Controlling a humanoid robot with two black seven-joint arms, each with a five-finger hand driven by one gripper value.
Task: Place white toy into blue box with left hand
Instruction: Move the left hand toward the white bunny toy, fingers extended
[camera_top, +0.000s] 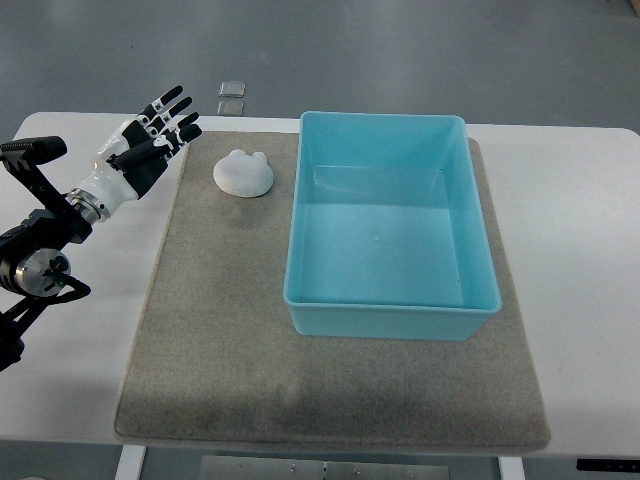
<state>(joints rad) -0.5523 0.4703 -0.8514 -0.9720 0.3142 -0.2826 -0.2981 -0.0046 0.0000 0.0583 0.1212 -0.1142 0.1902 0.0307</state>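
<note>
A small white toy (243, 173) lies on the grey mat (230, 330), just left of the light blue box (390, 312), which is empty. My left hand (152, 137) is at the mat's far left corner, a short way left of the toy and apart from it. Its fingers are spread and hold nothing. The left arm comes in from the left edge. The right arm is out of view.
The mat lies on a white table (580, 250). Two small clear squares (232, 96) lie on the floor beyond the table's far edge.
</note>
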